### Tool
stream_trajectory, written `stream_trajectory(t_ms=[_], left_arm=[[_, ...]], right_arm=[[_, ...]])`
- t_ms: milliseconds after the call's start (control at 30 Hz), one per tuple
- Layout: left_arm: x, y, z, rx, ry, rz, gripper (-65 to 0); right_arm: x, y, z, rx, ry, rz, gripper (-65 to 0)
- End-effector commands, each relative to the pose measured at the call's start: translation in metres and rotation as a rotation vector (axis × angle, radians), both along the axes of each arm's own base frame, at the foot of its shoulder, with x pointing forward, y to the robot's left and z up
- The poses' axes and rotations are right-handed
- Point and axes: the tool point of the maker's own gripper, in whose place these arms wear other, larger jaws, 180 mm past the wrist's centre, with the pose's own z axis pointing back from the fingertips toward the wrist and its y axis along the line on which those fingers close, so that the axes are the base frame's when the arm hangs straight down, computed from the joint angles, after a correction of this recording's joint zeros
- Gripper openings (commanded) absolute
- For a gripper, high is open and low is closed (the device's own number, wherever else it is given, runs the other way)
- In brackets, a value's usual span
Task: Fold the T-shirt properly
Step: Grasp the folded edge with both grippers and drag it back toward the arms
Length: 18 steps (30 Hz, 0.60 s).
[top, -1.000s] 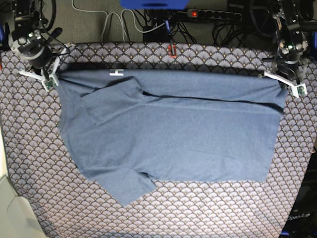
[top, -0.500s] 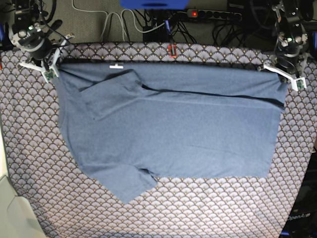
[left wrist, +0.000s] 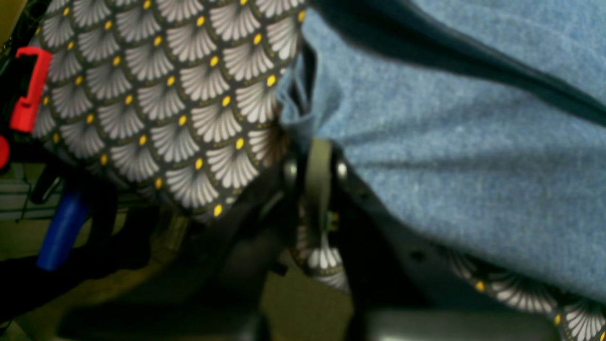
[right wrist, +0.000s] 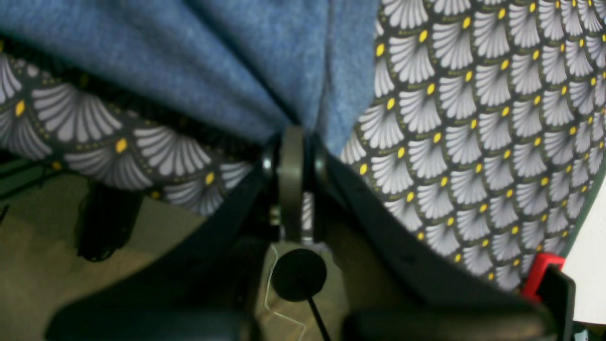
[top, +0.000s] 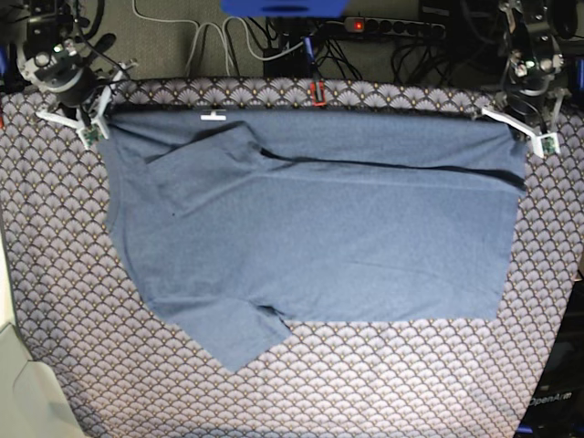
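The slate-blue T-shirt [top: 310, 237] lies spread across the table, its far layer folded over and drawn taut along the back edge. A small white neck label [top: 213, 116] shows near the far left, and one sleeve sticks out at the front left. My left gripper [top: 522, 133] is at the far right corner, shut on the shirt's edge. In the left wrist view that gripper [left wrist: 318, 144] pinches the blue cloth [left wrist: 450, 166]. My right gripper [top: 91, 126] is shut on the far left corner. The right wrist view shows this gripper [right wrist: 291, 137] with cloth [right wrist: 236, 61] bunched into it.
A fan-scale patterned tablecloth [top: 365, 383] covers the table. A red clamp [top: 317, 92] sits at the far edge, with cables and a power strip [top: 383, 27] behind it. A pale object [top: 18, 392] lies at the front left corner.
Both grippers have moved toward the far edge of the table, drawing the shirt's top edge back with them. The folded layer is now stretched straighter.
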Motion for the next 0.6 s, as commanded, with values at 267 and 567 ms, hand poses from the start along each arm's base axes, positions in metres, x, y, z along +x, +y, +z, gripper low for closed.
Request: stream_trajectory(t_ms=[267,567], left_arm=[[-0.002,0.003,0.001,0.006,0.032,0.002,-47.8],[-0.003,0.004,0.002,0.002,0.047,0.011,-40.6]], right_arm=[[0.005,-0.005,0.007,-0.019,-0.023,0.002,-59.4],[0.001,-0.006,0.005,-0.023,-0.01,0.002,-31.7]])
